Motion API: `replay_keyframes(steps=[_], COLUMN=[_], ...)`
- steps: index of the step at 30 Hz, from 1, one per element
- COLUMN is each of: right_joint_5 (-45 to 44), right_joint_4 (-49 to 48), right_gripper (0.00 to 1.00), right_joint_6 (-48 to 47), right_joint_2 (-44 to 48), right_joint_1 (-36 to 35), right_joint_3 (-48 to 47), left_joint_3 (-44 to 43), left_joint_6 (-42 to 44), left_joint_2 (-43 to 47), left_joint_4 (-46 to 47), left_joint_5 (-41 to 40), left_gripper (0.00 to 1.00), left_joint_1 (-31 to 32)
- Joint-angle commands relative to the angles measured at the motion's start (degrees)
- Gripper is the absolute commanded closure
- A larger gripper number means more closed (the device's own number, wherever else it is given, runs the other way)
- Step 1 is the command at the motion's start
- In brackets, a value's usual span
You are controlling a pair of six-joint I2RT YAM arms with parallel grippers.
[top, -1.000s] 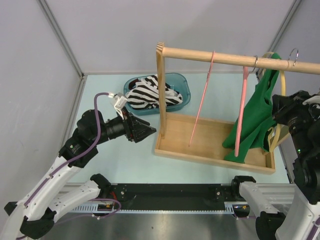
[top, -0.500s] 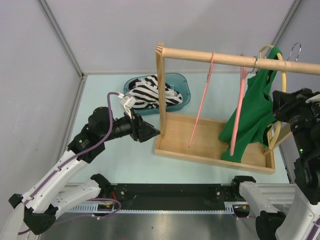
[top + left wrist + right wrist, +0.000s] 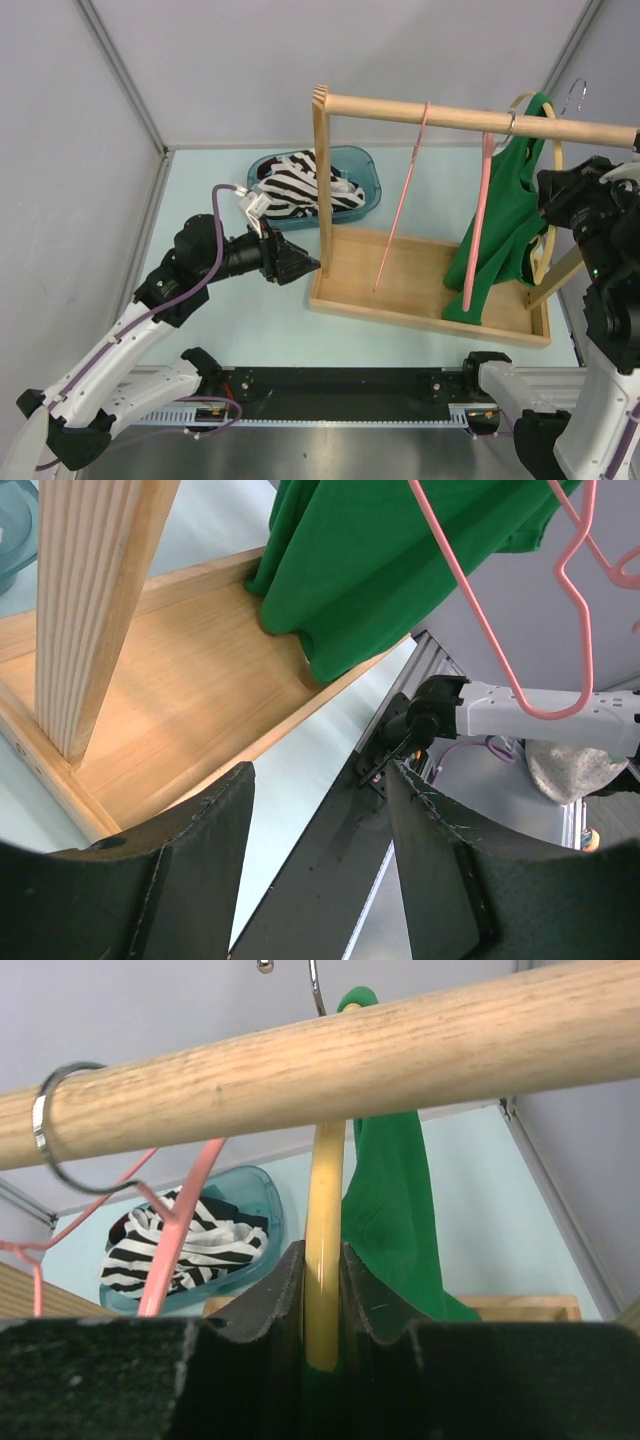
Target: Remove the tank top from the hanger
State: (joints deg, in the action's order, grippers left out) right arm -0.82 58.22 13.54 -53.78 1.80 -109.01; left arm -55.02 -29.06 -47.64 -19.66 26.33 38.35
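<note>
A green tank top (image 3: pixel 505 225) hangs on a yellow hanger (image 3: pixel 553 190) at the right end of the wooden rail (image 3: pixel 470 118). The hanger's metal hook rises above the rail. My right gripper (image 3: pixel 548 205) is shut on the yellow hanger (image 3: pixel 324 1240), with the green fabric (image 3: pixel 392 1210) beside its fingers. My left gripper (image 3: pixel 305 265) is open and empty, low by the rack's left post (image 3: pixel 322 190), pointing right. In the left wrist view the tank top's hem (image 3: pixel 380 570) drapes into the wooden base tray (image 3: pixel 170 710).
Two pink hangers (image 3: pixel 405 200) (image 3: pixel 480 220) hang on the rail. A teal bin (image 3: pixel 370 175) with striped black-and-white clothing (image 3: pixel 295 185) stands behind the rack's left post. The wooden base tray (image 3: pixel 400 300) lies under the rail.
My right gripper has shifted the yellow hanger slightly; its hook still stands above the rail and the tank top is at about the same height. My left gripper moved right toward the rack post, then held still.
</note>
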Motion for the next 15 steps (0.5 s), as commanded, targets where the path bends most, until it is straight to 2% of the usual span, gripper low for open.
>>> replay_keyframes(steps=[1,15], right_joint_5=[-0.94,-0.76], right_joint_4=[-6.80,-10.49], right_gripper=[1.00,1.00], right_joint_6=[-0.44,-5.45], right_joint_2=[-2.81,-11.07], right_joint_1=[-0.22,0.57], right_joint_3=[-2.96,-5.77], left_joint_3=[0.53,0.45], left_joint_6=[-0.30,0.40], left_joint_2=[1.14,1.93], left_joint_4=[1.38,0.15], left_joint_5=[1.01,0.57], left_gripper=[0.40,0.40], left_joint_1=[0.41,0.32])
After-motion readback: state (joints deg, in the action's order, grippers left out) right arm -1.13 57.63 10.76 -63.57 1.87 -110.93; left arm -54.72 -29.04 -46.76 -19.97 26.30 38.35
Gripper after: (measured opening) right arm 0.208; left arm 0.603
